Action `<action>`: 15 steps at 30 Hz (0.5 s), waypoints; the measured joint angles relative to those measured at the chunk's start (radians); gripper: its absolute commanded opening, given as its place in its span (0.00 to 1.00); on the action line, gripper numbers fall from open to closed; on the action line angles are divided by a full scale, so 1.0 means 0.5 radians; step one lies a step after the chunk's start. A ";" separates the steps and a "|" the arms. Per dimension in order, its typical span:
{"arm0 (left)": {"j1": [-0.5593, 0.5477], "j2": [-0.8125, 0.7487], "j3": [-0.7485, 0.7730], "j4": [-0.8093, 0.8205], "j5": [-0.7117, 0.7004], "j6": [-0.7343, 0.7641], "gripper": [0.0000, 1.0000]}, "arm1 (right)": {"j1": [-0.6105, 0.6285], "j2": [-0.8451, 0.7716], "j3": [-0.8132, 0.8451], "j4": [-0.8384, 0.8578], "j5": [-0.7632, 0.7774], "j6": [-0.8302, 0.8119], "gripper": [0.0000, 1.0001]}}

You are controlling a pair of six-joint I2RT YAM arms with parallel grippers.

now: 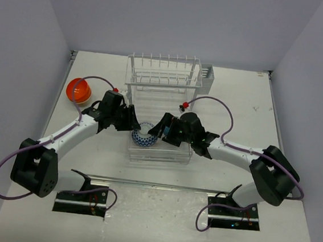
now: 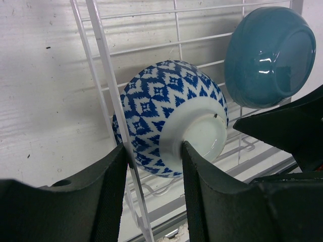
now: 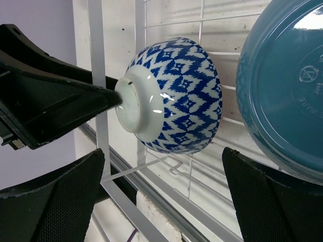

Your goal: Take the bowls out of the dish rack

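Bright, glare on teal bowl [image 2: 270, 55]

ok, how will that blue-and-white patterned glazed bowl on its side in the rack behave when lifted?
Glossy highlights suggest the blue-and-white patterned glazed bowl is slippery; the left gripper spans curved wall and foot, so it may pivot. Rigid; could chip against the white wire dish rack. Round, may roll if released.

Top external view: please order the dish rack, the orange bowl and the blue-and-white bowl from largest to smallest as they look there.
1. dish rack: clearly the largest.
2. orange bowl and blue-and-white bowl: they look about alike. The patterned one is partly hidden, so I do not rank these two.
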 measured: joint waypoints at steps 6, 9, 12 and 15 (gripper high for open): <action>0.000 -0.002 0.000 -0.002 -0.002 0.000 0.00 | -0.017 0.003 -0.025 0.031 -0.008 -0.001 0.99; 0.000 -0.002 0.003 -0.006 -0.002 -0.001 0.00 | -0.024 0.019 -0.027 0.053 -0.019 -0.001 0.99; 0.000 -0.002 0.007 -0.012 -0.007 0.000 0.00 | -0.027 0.054 -0.029 0.093 -0.053 -0.001 0.99; 0.000 -0.005 0.007 -0.015 -0.011 0.000 0.00 | -0.027 0.082 -0.029 0.119 -0.073 -0.002 0.99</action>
